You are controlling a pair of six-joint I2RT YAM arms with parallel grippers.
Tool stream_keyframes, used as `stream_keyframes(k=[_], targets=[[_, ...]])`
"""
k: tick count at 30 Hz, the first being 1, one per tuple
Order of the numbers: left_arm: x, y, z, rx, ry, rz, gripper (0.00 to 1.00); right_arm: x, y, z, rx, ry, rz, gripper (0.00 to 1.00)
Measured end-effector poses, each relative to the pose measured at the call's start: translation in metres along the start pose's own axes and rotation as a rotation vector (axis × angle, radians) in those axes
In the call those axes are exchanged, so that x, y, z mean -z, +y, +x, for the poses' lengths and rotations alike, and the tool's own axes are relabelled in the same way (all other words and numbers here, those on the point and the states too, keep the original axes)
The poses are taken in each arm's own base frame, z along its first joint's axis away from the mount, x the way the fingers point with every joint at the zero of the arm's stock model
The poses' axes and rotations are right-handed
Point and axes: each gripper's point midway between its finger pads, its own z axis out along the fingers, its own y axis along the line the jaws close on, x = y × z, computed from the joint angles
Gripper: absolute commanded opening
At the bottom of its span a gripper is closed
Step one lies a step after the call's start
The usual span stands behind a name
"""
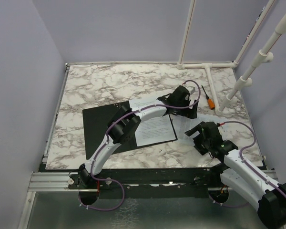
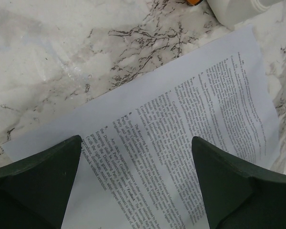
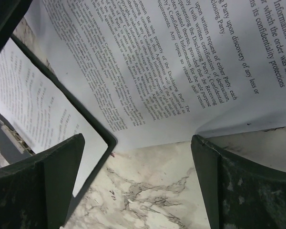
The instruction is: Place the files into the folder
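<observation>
The folder (image 1: 99,128) lies open on the marble table, its black inner faces up. One printed file (image 1: 155,130) rests on its right half. A second file (image 1: 144,102) lies on the table against the folder's right edge, partly under my left arm. My left gripper (image 1: 183,104) hovers over this sheet (image 2: 181,129), open (image 2: 136,143), nothing between its fingers. My right gripper (image 1: 200,136) is open (image 3: 138,143) over bare marble by the loose sheet's (image 3: 181,71) near edge. The folder's corner (image 3: 93,126) and the file inside it (image 3: 33,105) lie to its left.
An orange-handled screwdriver (image 1: 209,101) lies at the back right of the table. A white pipe frame (image 1: 209,67) stands behind it, one foot (image 2: 233,9) close to the loose sheet's far corner. Lavender-grey walls enclose the marble top (image 1: 100,81).
</observation>
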Motion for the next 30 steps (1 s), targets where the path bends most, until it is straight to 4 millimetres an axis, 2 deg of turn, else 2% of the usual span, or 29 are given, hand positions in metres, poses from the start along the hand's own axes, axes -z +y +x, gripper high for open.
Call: stream_keyframes(k=[10, 22, 30], targets=[[-0.003, 0.000, 0.004, -0.021, 0.008, 0.021, 0.99, -0.003, 0.000, -0.010, -0.164, -0.069, -0.006, 0.93], [0.001, -0.002, 0.010, -0.042, -0.002, 0.055, 0.99, -0.010, 0.002, -0.021, -0.262, -0.128, 0.003, 0.86], [0.011, -0.008, 0.023, -0.048, 0.035, 0.069, 0.99, -0.015, 0.000, -0.030, -0.327, -0.185, 0.012, 0.73]])
